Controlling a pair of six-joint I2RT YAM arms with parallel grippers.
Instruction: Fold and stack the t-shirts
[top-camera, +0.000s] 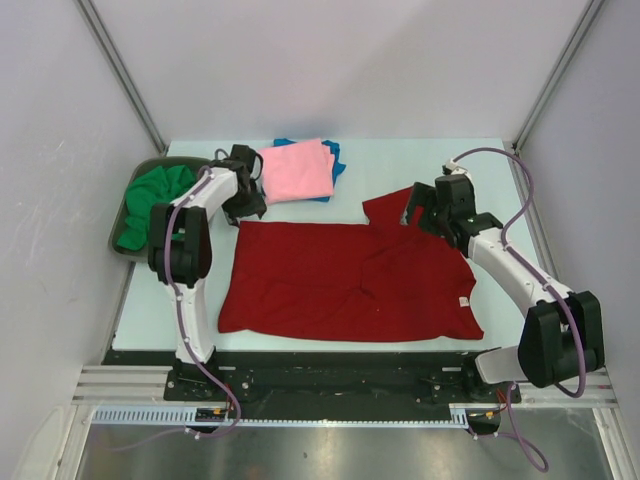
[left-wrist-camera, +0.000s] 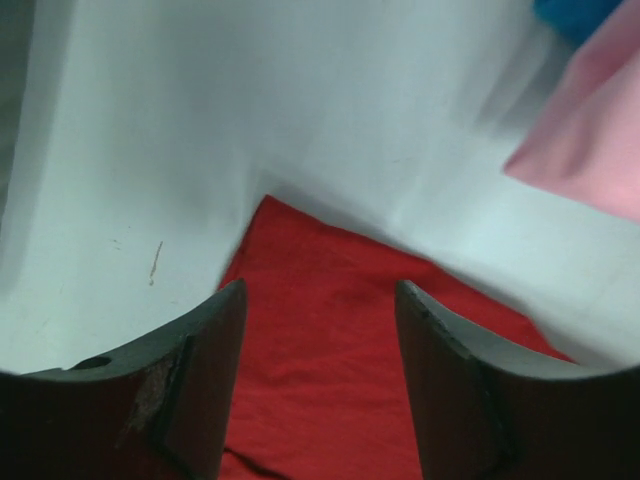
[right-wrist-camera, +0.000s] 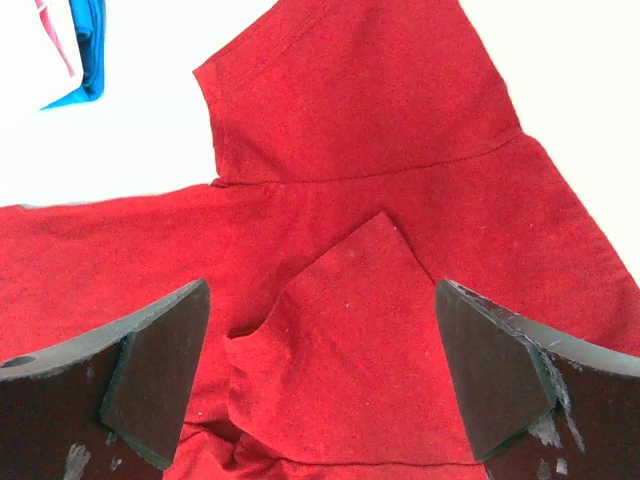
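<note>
**Red shirt: skewed fold likely if either pinch is off**

Dark red shirt lies spread mid-table with a loose flap doubled over near its middle; pink shirt sits folded on the blue shirt at the far edge; green shirt is in the tray.

Left gripper is spread wide over the red shirt's far-left corner and holds nothing; right gripper is also wide and empty, above the far-right sleeve.

My worries: left bites only the corner tip and it slips out; right catches the flap too, so the layers drag unevenly; left wrist nudges the pink stack just beside it.
</note>
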